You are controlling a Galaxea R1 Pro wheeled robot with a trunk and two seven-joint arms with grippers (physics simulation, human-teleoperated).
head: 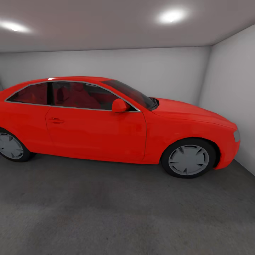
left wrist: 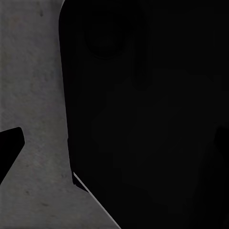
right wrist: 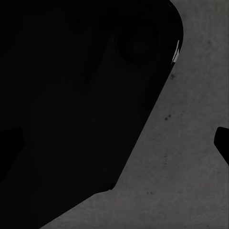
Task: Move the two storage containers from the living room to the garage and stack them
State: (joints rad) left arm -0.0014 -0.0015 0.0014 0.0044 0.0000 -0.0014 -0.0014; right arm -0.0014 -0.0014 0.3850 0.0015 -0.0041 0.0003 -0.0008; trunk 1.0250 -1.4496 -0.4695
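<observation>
I am in the garage, with white-grey walls (head: 170, 71) and a dark grey concrete floor (head: 117, 212). The two storage containers are out of view. In the left wrist view my left gripper (left wrist: 114, 145) hangs over the concrete floor (left wrist: 33, 95), its fingertips (left wrist: 10, 145) far apart with nothing between them, and a black part of my own body (left wrist: 143, 114) lies behind. My right gripper (right wrist: 114, 143) stands the same way, one fingertip (right wrist: 223, 143) showing against the floor (right wrist: 191, 157), open and holding nothing.
A red coupe car (head: 106, 127) stands side-on across the garage ahead, its nose close to the right wall (head: 233, 95). A broad strip of concrete floor lies between me and the car.
</observation>
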